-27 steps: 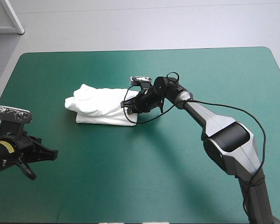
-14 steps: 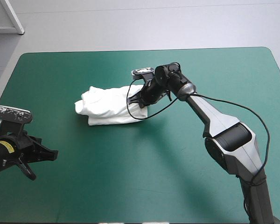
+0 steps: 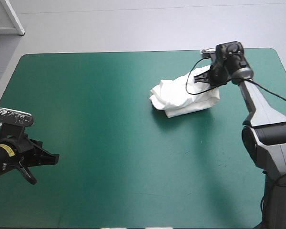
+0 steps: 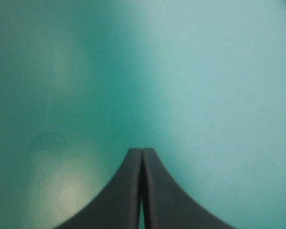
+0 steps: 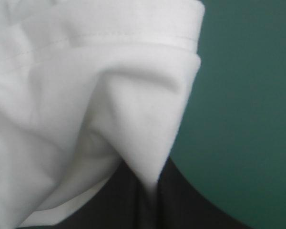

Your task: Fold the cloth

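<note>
You are dragging the T-shirt [image 3: 183, 98] across the teal-green cover [image 3: 100, 124]. Just before, the folded bundle was lying left of centre in the high view, and now it is sitting in the upper right of the frame, near the table's far right corner. Your right gripper [image 3: 203, 80] is pinching a peak of white fabric at the bundle's right end, its black fingers all but closed on the sheet. Your left gripper [image 4: 142, 153] is waiting at the lower left of the high view, pressed closed and empty over bare cover. The bundle is holding together through the drag, so the folding looks nearly finished and this is probably just placement.
</note>
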